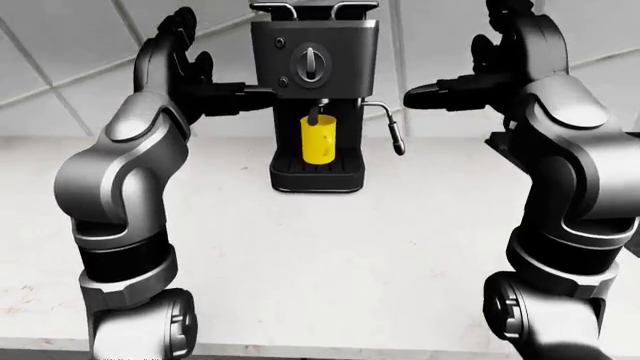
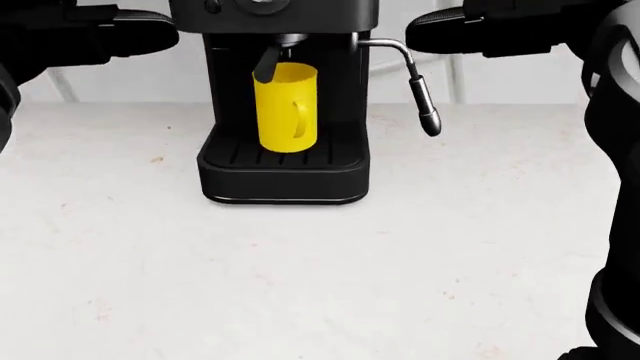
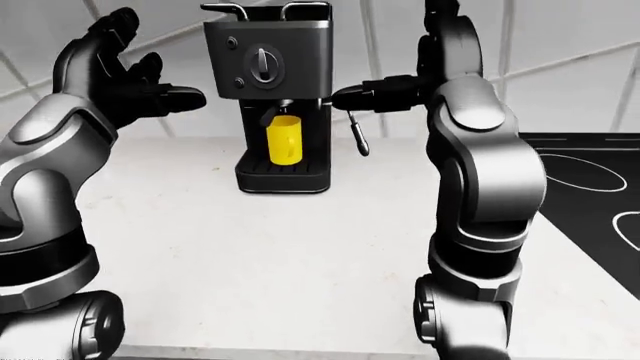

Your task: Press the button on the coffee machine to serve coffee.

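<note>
- Nearest you, your two arms rise from the bottom of both eye views, one on each side, over the pale counter (image 2: pixel 320 285).
- Your left robot hand (image 3: pixel 125 71) is raised with its fingers spread, thumb pointing toward the machine; it grips nothing and stands apart from the machine's side.
- Your right robot hand (image 1: pixel 480 79) is also raised and holds nothing, fingers extended, one reaching toward the machine; its tip sits just above the steam wand (image 2: pixel 420 90).
- Between the two robot hands stands one coffee machine (image 1: pixel 315 97), black, on the counter.
- One yellow mug (image 2: pixel 287 107) sits on its drip tray (image 2: pixel 285 176), under the spout, lower than both robot hands.
- On the machine's face you have one large dial (image 1: pixel 311 63) and two small round buttons (image 1: pixel 283 73) left of it, level with your hands. Neither hand touches them.
- Beyond your right robot hand, one black stovetop (image 3: pixel 590 187) lies at the right edge of the right-eye view.
- Farthest is a tiled wall (image 1: pixel 60 60).
</note>
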